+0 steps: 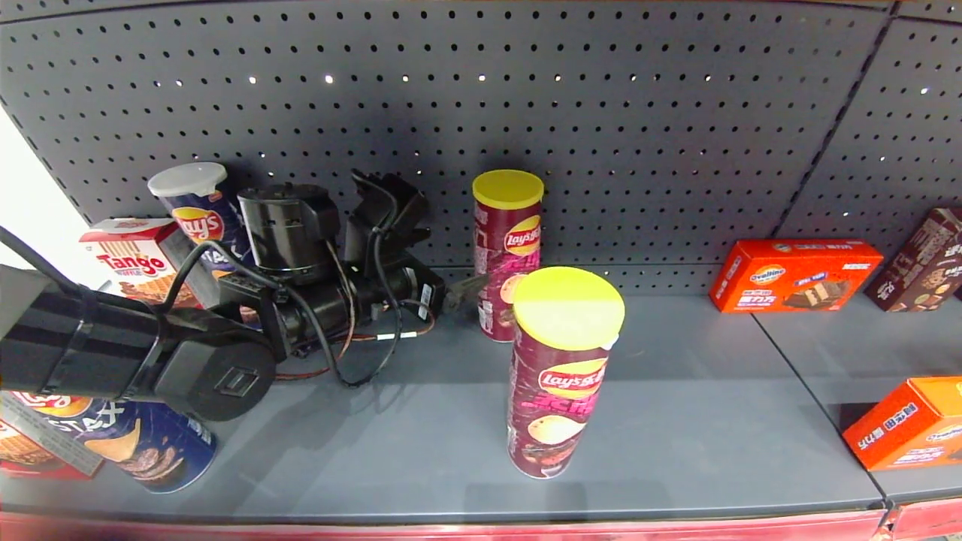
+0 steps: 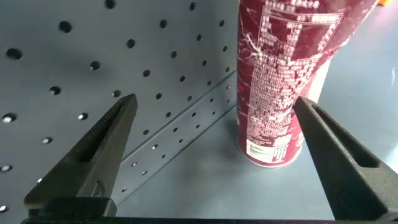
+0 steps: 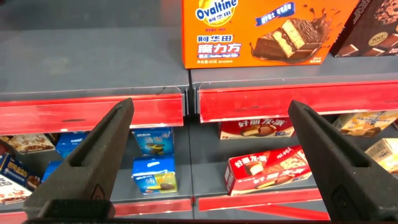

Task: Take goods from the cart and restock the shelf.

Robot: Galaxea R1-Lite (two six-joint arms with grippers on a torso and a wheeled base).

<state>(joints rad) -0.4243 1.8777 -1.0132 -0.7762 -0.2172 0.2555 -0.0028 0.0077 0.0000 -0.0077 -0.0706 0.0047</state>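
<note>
On the grey shelf (image 1: 714,421), a dark red chip can with a yellow lid (image 1: 507,255) stands up straight, close to the wall with holes (image 1: 601,113). The left pincer (image 2: 216,106) is wide apart, holding nothing. The can is just past its tips, not touching.

I think the can stands far back so more cans fit in front. A second red chip can (image 1: 560,376) already stands nearer the front edge.

The right pincer (image 3: 211,104) is spread too, and bare. It faces lower shelves.

Behind the left arm are a blue chip can (image 1: 197,207) and a wafer box (image 1: 139,259). These crowd the arm. Orange boxes (image 1: 793,274) sit well apart.
</note>
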